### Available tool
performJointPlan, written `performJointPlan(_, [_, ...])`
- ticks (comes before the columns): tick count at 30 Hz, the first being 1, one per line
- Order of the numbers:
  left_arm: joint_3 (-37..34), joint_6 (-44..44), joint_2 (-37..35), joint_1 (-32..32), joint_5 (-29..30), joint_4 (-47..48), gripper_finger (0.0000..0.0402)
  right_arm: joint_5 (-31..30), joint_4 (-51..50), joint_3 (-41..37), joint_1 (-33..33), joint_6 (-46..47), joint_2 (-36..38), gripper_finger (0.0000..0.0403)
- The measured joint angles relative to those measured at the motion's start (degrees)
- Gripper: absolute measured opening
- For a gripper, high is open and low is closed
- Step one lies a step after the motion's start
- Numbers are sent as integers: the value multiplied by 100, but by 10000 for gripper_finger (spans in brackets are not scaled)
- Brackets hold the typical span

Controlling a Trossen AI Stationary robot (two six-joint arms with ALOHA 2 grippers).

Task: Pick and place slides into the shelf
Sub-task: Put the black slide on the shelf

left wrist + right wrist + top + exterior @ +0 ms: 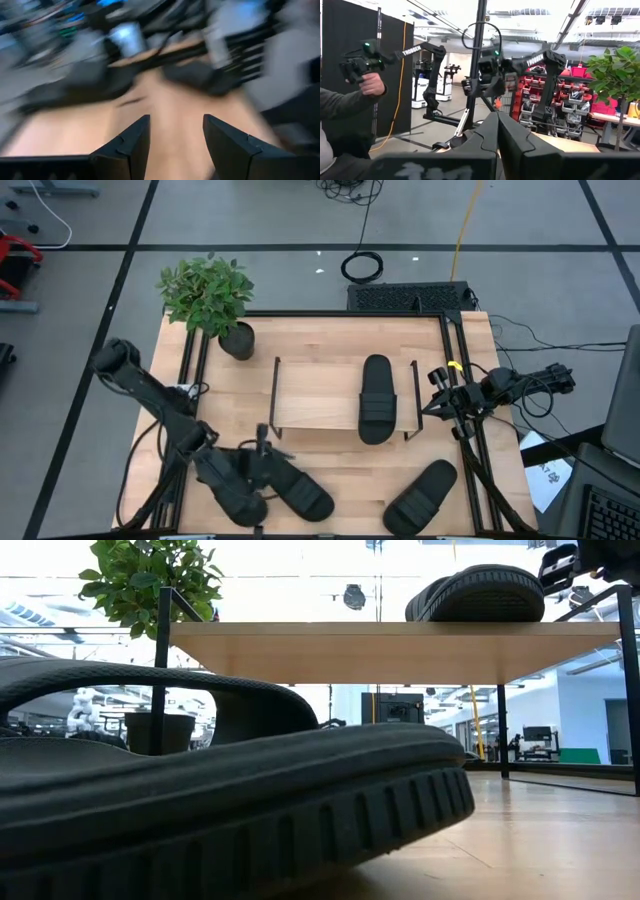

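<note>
Your left gripper (262, 442) jaws parted, empty over the front slides (300, 492); right gripper (437, 385) clenched beside shelf (315, 405).

The shelf (315, 408) stands mid-tabletop (320, 345), one slide (377, 398) lying on its right half. A potted plant (210, 298) sits behind it to the left. In front, two slides (268, 485) lie together at the left beneath my left pincer (262, 442), a fourth slide (421, 497) at the right.
</note>
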State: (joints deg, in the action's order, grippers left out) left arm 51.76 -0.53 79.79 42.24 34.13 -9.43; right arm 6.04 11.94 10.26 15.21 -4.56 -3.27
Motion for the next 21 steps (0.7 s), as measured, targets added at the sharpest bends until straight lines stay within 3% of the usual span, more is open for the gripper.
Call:
performJointPlan(3, [-591, -88, -126, 6, -411, -1196, 184, 0, -13, 0, 0, -76, 0, 0])
performJointPlan(5, [-751, 102, -183, 0, -409, -1386, 184, 0, -17, 0, 0, -72, 0, 0])
performJointPlan(13, [-814, 775, -193, 2, -551, -1185, 184, -1, -20, 0, 0, -82, 0, 0])
performJointPlan(21, [-812, 3343, 13, -56, -772, 163, 184, -2, -20, 0, 0, -77, 0, 0])
